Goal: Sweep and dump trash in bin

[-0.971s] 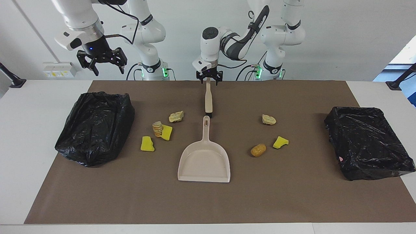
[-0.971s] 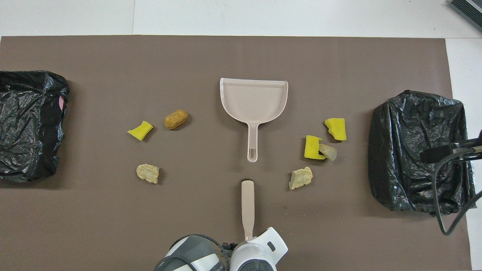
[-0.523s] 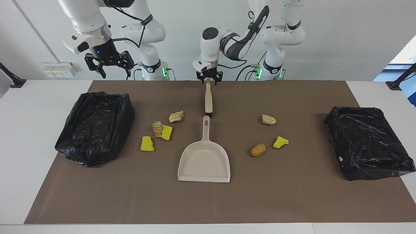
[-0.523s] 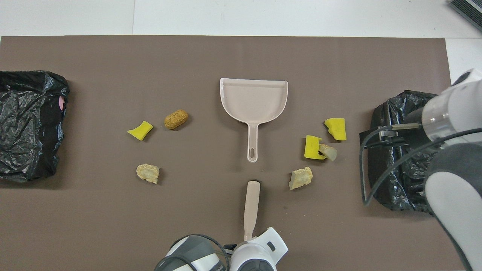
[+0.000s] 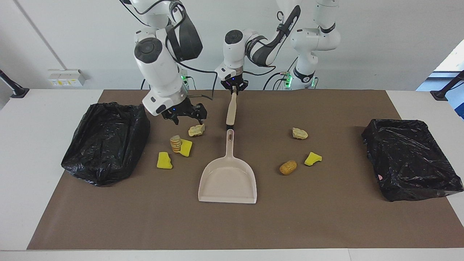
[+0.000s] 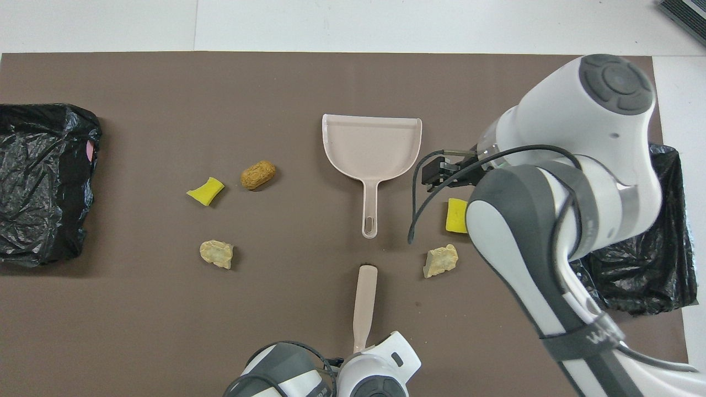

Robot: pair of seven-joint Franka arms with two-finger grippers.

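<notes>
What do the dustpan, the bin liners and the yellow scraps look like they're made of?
Dustpan: likely hard plastic, smooth matte beige, moulded in one piece. Bin liners: thin black plastic film, crinkled and glossy. Yellow scraps: probably sponge foam, matte with rough torn edges.

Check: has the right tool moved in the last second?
Yes. The right tool came down from above the black bag toward the dustpan, now over the trash.

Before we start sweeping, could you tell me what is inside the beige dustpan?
The dustpan holds nothing; its whole tray shows bare in both views. All visible scraps lie on the mat around it.
</notes>
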